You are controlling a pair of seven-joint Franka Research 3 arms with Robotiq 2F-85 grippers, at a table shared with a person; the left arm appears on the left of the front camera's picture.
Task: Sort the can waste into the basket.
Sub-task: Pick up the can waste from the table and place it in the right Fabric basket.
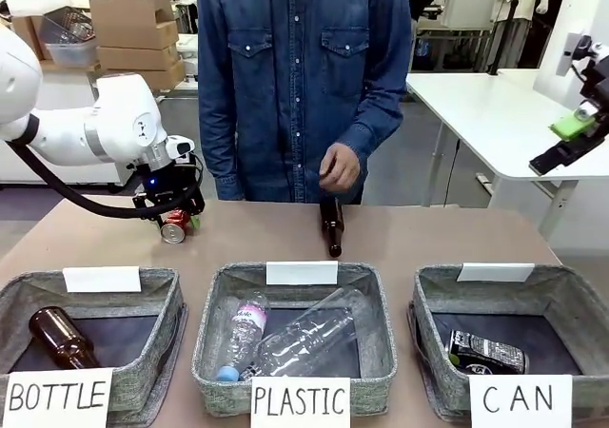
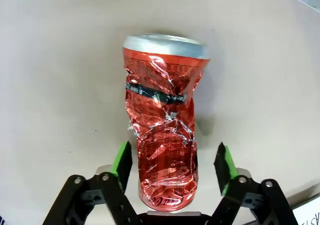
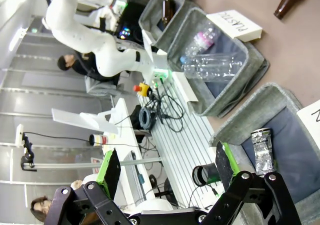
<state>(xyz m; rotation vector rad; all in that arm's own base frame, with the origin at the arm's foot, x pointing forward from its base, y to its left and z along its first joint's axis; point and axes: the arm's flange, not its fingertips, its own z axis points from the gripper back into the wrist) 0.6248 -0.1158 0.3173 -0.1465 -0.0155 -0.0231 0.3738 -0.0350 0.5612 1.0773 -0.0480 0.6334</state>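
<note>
Nearest me, three grey baskets line the front edge of the counter point(image 1: 457, 238). The CAN basket point(image 1: 571, 304) sits at 5 o'clock, and the dark can point(image 1: 486, 352) lies on its side on that basket's dark floor. The PLASTIC basket point(image 1: 214, 323) is at 6 o'clock with clear plastic bottles point(image 1: 304, 338) lying in it. The BOTTLE basket point(image 1: 166, 304) at 7 o'clock holds a brown glass bottle point(image 1: 59, 338) on its side.

Farther out, at 10 o'clock, my left claw point(image 2: 172, 162) is down at the counter around the red can point(image 1: 174, 227). Seen from my wrist, the can is badly crumpled and lies on its side on the bare counter, with its silver end pointing away from me. My green pads point(image 2: 122, 162) stand wide on either side of its near end. A sliver of gap shows on each side, so I straddle the can without pressing it.

At 12 o'clock a second brown bottle point(image 1: 331, 226) lies on its side on the counter. The person's hand point(image 1: 340, 166) is just above its base. The person stands at the far edge in a denim shirt.

My right claw point(image 1: 566, 141) hangs high above the counter at 2 o'clock, its jaws wide apart and holding nothing.
</note>
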